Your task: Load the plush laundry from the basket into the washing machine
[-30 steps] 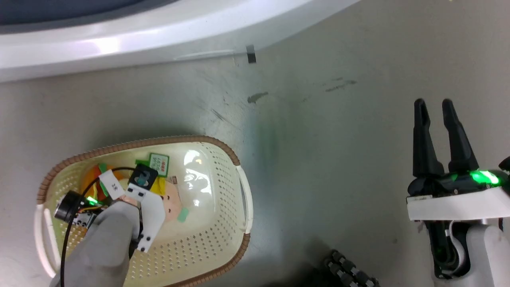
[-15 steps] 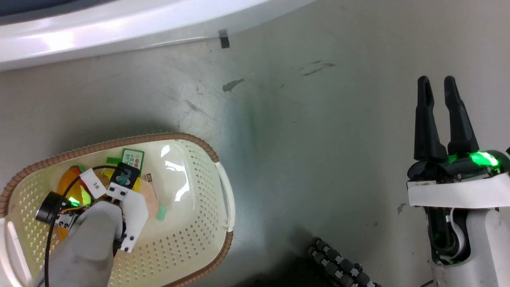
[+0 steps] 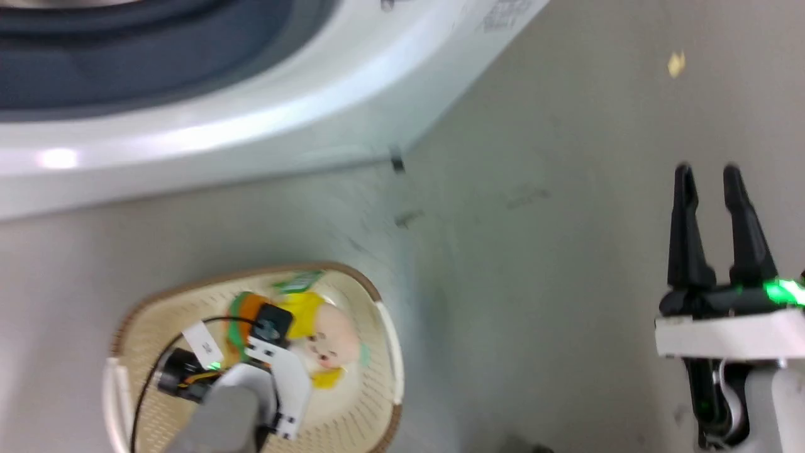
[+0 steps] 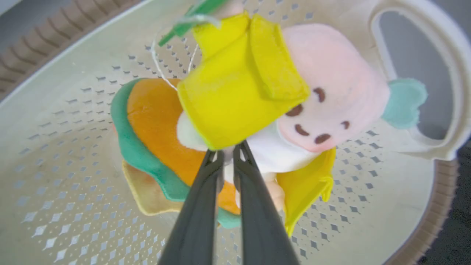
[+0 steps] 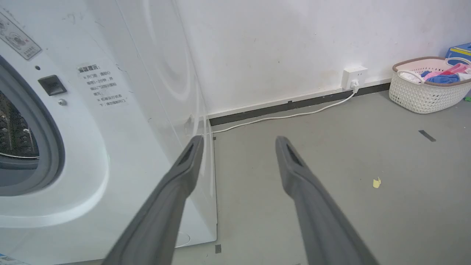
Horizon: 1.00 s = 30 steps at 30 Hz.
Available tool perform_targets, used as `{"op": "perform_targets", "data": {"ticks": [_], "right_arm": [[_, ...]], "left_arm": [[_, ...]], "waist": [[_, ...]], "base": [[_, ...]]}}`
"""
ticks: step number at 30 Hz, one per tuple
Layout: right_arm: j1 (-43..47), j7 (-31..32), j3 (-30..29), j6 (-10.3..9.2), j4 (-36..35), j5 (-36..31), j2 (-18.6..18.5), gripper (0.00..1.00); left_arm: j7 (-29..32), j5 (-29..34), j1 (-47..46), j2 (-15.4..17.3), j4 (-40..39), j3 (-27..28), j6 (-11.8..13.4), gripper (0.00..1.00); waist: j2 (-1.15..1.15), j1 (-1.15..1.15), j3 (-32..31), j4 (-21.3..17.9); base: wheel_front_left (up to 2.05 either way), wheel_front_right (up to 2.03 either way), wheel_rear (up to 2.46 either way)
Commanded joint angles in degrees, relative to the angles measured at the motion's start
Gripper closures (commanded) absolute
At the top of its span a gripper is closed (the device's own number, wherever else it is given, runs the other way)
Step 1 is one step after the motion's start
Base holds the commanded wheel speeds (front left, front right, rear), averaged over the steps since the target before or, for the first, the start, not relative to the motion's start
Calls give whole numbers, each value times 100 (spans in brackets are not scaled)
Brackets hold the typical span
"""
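Left claw: shut on the soft pink doll in yellow clothes.
Right claw: fingers apart, over the grey floor.
Doll: in the oval cream plastic basket, head toward its white handle, on the round orange plush.
Writing: sticker on the big white washing machine, too small to read.

No wording can be read with certainty. A clear sticker bearing several lines of small Chinese characters is seen on the front of the washing machine, too small to be deciphered. A second sticker with a pictogram is placed higher up, equally illegible. In the head view, a white tag on a cable and a green label in the basket are blurred.
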Motion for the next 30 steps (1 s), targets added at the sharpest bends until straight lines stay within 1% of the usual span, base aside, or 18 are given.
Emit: {"op": "perform_targets", "data": {"ticks": [1,5,9,10,12,15,19,23,28,30], "right_arm": [[136,-27,-44,-4,9,-96,-1,0],[403,-27,-92,-4,6,-333,-1,0],[671,-27,-132,-4,11,-513,-1,0],[877,-27,-152,-4,12,-610,-1,0],[1008,-27,-155,-4,9,-660,-1,0],[1151,-27,-175,-4,-12,-702,-1,0],[1253,-27,-213,-4,-48,-708,-1,0],[1301,-27,-233,-4,-87,-681,-1,0],[1197,-27,-164,-4,-151,-614,-1,0],[1087,-27,-120,-4,-173,-585,-1,0]], "left_arm": [[-159,-47,107,-59,-39,18,-42,100],[-622,-194,333,-269,-141,46,-117,100],[-962,-368,629,-376,-387,118,-154,100],[-1054,-484,901,-420,-747,187,-135,100],[-1069,-566,1108,-435,-1158,276,-98,100],[-1072,-601,1488,-408,-2038,434,1,100],[-1074,-547,1953,-304,-3231,653,129,100],[-1074,-448,2217,-260,-4354,874,221,100],[-1074,-235,2201,-219,-5811,1293,373,100],[-1075,-135,2059,-186,-6245,1451,388,100]], "waist": [[0,0,-798,496],[0,0,-1397,787],[0,0,-1942,1040],[0,0,-2271,1205],[0,0,-2445,1296],[0,0,-2622,1406],[0,0,-2717,1503],[0,0,-2695,1550],[0,0,-2356,1427],[0,0,-2149,1347]], "base": [[0,0,0],[0,0,0],[0,0,0],[0,0,0],[0,0,0],[0,0,0],[0,0,0],[0,0,0],[0,0,0],[0,0,0]]}}
